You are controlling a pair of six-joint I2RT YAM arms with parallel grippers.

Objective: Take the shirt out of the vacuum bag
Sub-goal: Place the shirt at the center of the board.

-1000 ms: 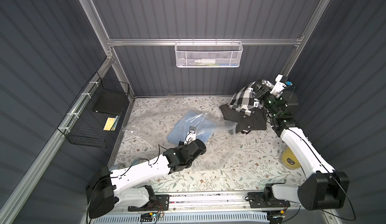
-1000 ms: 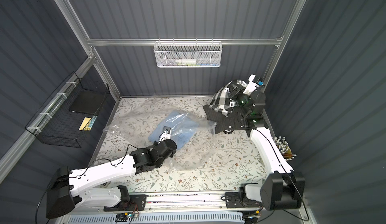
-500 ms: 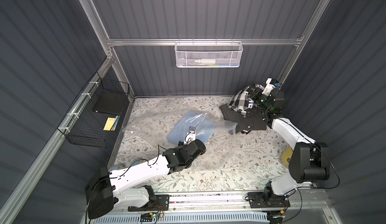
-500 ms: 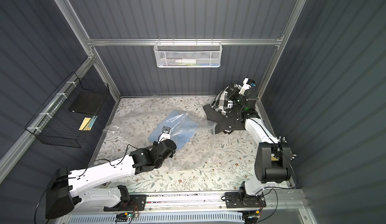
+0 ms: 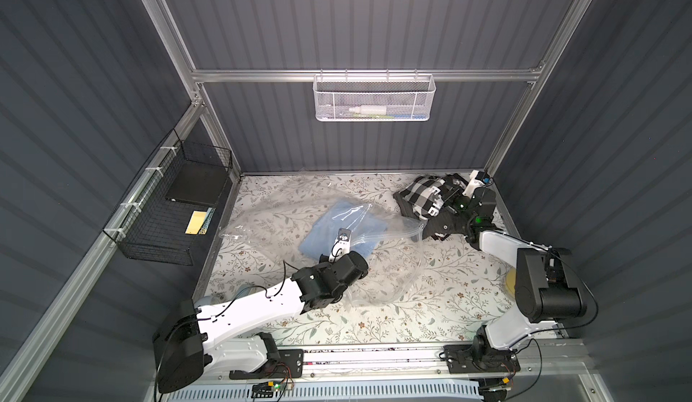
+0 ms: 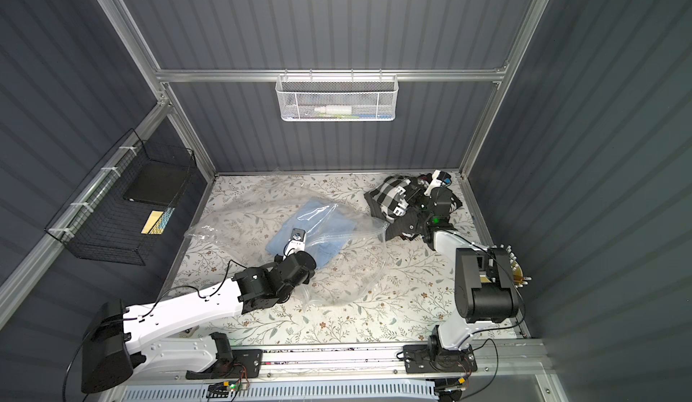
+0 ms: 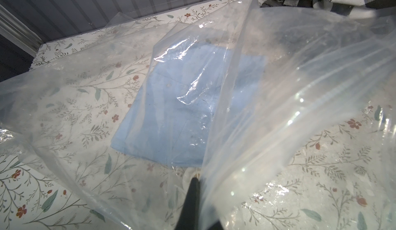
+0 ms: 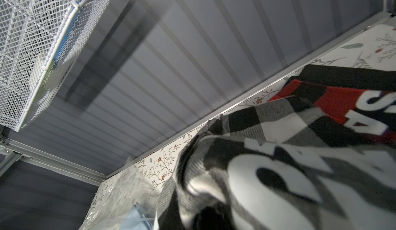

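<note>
The clear vacuum bag lies crumpled across the flowered table, with a folded light-blue shirt inside it. The left wrist view looks through the plastic at that blue shirt. My left gripper is shut on a fold of the bag at its near side and holds the sheet up. In both top views its fingertips are hidden under the wrist. My right gripper is at the far right corner. It is shut on a black-and-white plaid shirt, which is outside the bag and fills the lower right of the right wrist view.
Dark clothes are piled under the plaid shirt, one with red and white print. A white mesh basket hangs on the back wall. A black wire basket is on the left wall. A yellow object sits beside the right arm.
My right gripper has come down and back with the plaid shirt, from above the dark clothes to low over them in the far right corner. The left arm and bag have stayed put.
</note>
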